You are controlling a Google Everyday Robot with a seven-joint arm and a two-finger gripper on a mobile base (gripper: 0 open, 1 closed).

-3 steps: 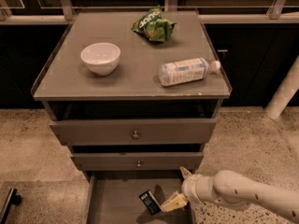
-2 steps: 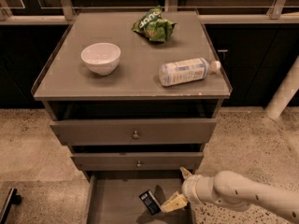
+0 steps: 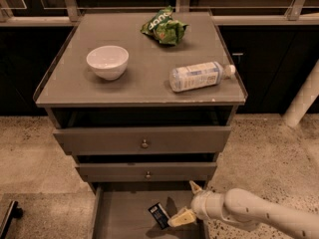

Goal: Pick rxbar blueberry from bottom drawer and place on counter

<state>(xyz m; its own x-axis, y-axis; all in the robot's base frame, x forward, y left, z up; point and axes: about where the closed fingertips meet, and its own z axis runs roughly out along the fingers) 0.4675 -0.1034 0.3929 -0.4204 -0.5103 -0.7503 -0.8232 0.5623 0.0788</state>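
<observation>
- Currently the task is at the grasp stage; no later stage is complete.
- Done: the bottom drawer stands pulled out, and the jaws are lowered into it at its right side, carried by the arm that enters from the lower right.
- Jaw state: released. The two fingers are spread wide, one pointing up and back, the other down and forward, with nothing between them as far as this dim view allows.
- Target: the rxbar blueberry lies flat on the drawer floor, just left of the lower finger tip. Contact between the two cannot be confirmed.
- Not yet done: closing on the bar, lifting it clear of the drawer, carrying it up and setting it down.
- Destination: the desk sits well above and behind the jaws, past the two shut knobbed drawers.
- Desk load: a white bowl up and to the left of the jaws, a green chip bag farthest behind, and a plastic bottle almost directly above.
- Judgement: bare desk between bowl and bottle should accept the bar.
</observation>
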